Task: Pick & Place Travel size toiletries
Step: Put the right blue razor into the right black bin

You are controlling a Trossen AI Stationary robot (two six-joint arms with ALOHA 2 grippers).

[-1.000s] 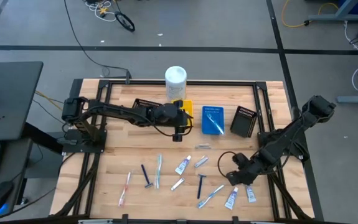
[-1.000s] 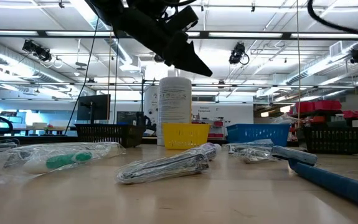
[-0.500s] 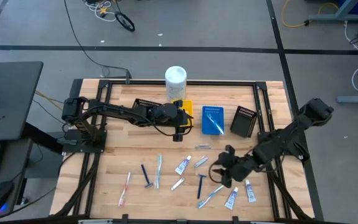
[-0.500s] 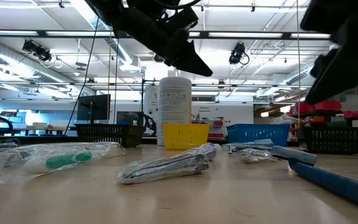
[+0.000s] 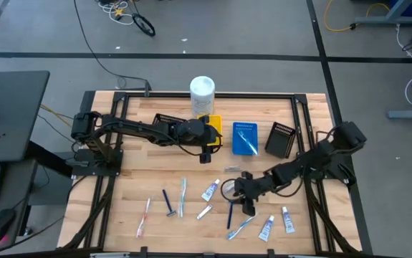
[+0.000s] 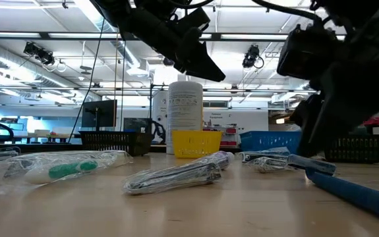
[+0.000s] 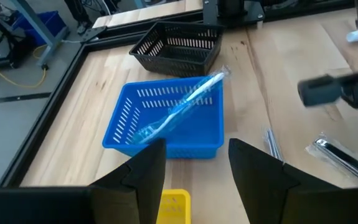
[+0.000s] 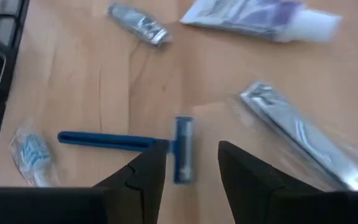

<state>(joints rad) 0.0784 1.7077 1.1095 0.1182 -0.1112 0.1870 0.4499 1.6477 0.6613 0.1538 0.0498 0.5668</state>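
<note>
Several travel size toiletries lie on the near half of the table: a pink toothbrush [image 5: 144, 216], a dark-blue razor [image 5: 168, 203], a light-blue toothbrush [image 5: 183, 196], white tubes [image 5: 211, 190] [image 5: 266, 228] and silvery sachets [image 5: 231, 185]. My right gripper [image 5: 246, 201] [image 8: 191, 168] hovers open, slanting down, just above another blue razor [image 5: 231, 213], whose head [image 8: 183, 149] shows between the fingers. My left gripper [image 5: 208, 145] [image 7: 194, 168] hangs open and empty above the yellow tray [image 5: 214, 123]. One light-blue toothbrush [image 7: 185, 106] lies in the blue tray [image 5: 244, 138].
A tall white container [image 5: 202, 93] stands at the far edge. A black basket [image 5: 168, 122] sits left of the yellow tray and a black tray [image 5: 280, 140] right of the blue one. A sachet [image 5: 233, 168] lies mid-table. Metal frame rails run along the table's edges.
My right gripper has travelled toward the table's left edge and down, rolling about its own axis, from over the tubes at the near right to just above the blue razor. Its fingers have stayed open. The toiletries lie where they were.
</note>
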